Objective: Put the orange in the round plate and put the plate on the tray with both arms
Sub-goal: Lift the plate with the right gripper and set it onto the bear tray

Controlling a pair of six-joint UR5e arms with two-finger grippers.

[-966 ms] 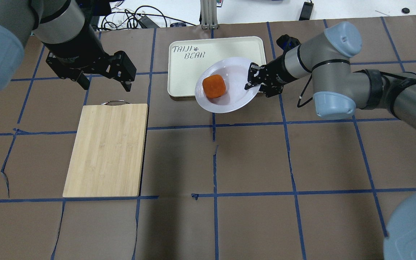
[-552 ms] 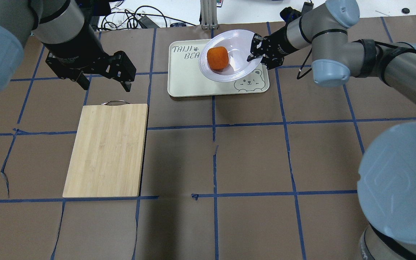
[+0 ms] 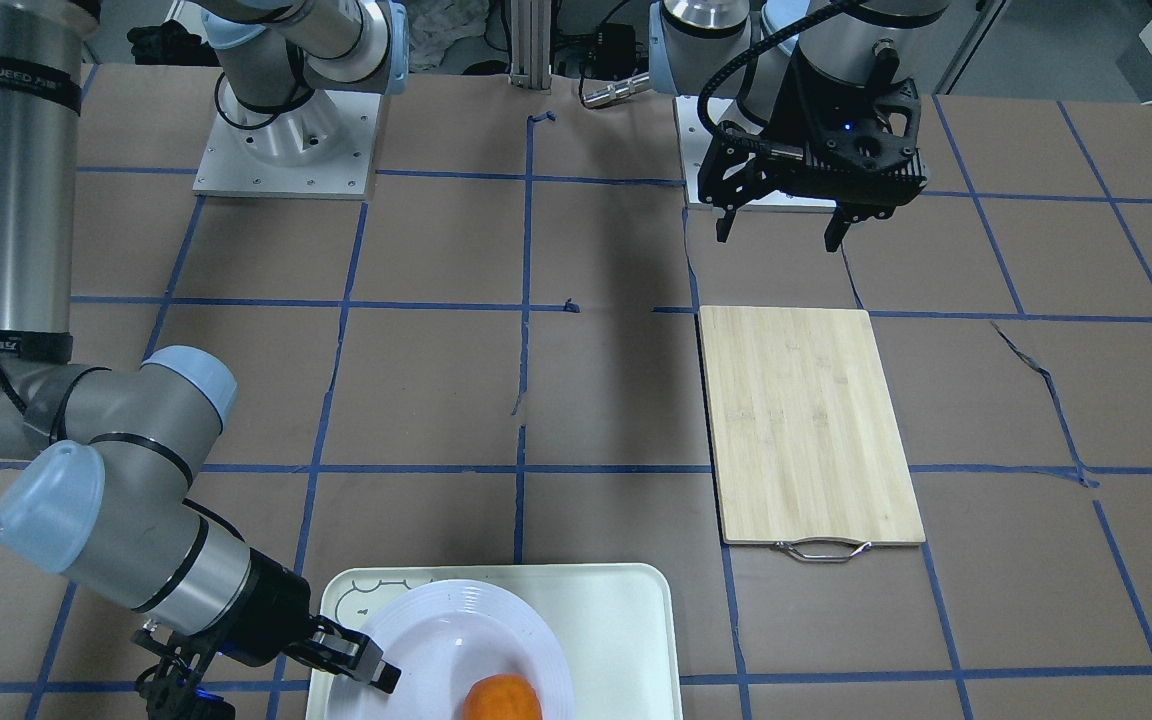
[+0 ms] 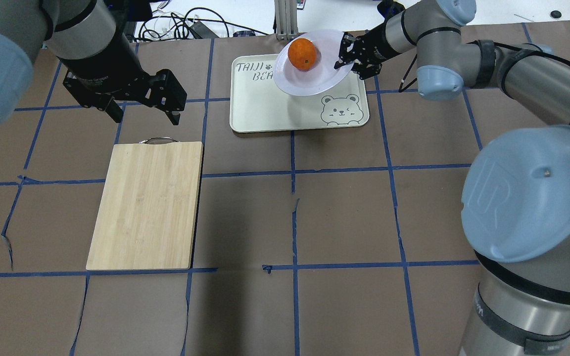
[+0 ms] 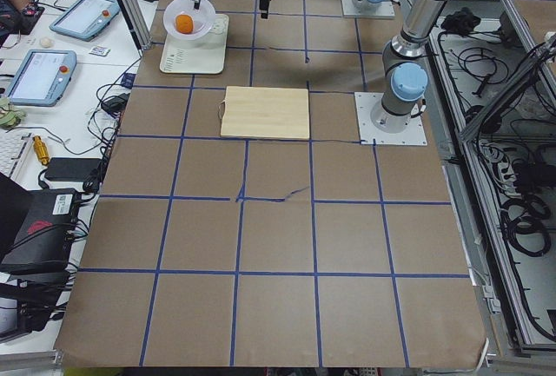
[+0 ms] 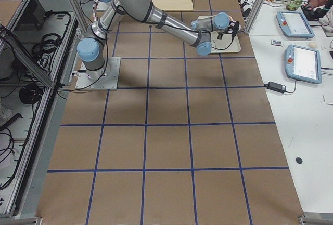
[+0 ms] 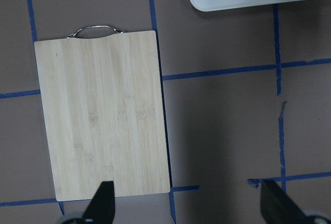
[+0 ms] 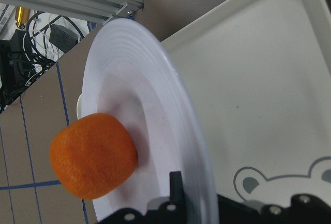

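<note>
The orange point(image 4: 302, 54) lies in the round plate point(image 4: 320, 74), on its far side. My right gripper point(image 4: 345, 58) is shut on the plate's right rim and holds it in the air over the far part of the tray point(image 4: 265, 109). In the right wrist view the orange point(image 8: 93, 154) rests in the plate point(image 8: 155, 94), with the tray point(image 8: 274, 89) and its bear drawing below. The front view shows the right gripper point(image 3: 381, 677) clamped on the plate point(image 3: 436, 640). My left gripper point(image 4: 146, 118) hangs open and holds nothing, to the tray's left.
A bamboo cutting board point(image 4: 149, 205) with a metal handle lies left of centre, under the left gripper point(image 7: 189, 203). Cables and an aluminium post point(image 4: 282, 20) stand just beyond the tray's far edge. Tablets point(image 5: 82, 16) sit on the side bench.
The right arm has carried the plate with the orange from the tray's near right edge away, over its far part. The orange shifted toward the plate's far side. The left arm stayed still.
</note>
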